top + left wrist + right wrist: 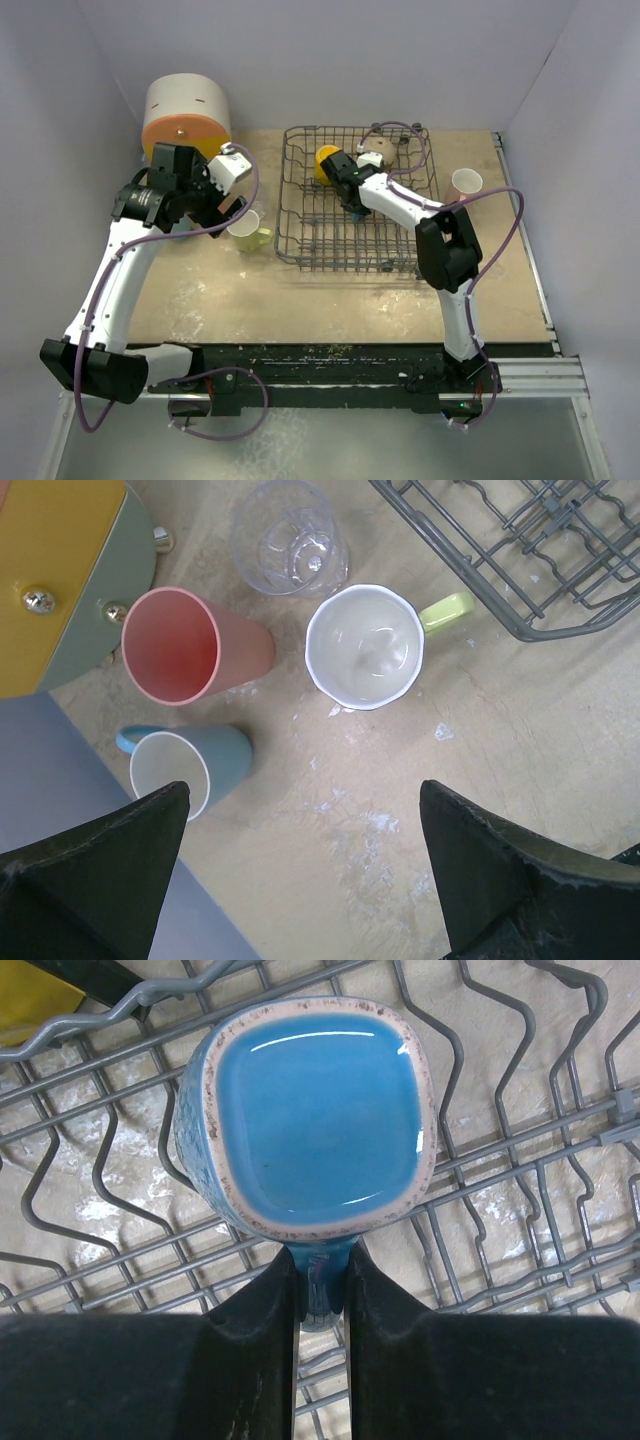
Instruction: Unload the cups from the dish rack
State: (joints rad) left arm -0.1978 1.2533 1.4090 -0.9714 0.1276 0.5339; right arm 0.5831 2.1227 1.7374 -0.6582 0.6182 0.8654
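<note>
Right tool: the right tool [320,1295] is clamping shut on the handle of a blue mug [310,1120], which is sitting mouth-down on the wires near the middle of the dish rack [330,245].
Left tool: the left tool [300,810] is hanging wide open and carrying nothing, just off the rack's left side.
Already out, left of the rack: a salmon tumbler [185,650], a clear glass [290,540], a yellow-green mug [365,645] and a second blue mug [185,770] are standing together on the table [420,810]; the yellow-green mug is sitting nearest the rack.
Already out, right of the rack: a pink cup [466,183] is standing alone, just beside the rack's far right corner.
Waiting in the rack: a yellow cup [325,160] and a tan cup [372,158] are lying toward the rack's far end.
Tally: five cups are looking done and three are remaining, the gripped blue mug apparently going next.
</note>
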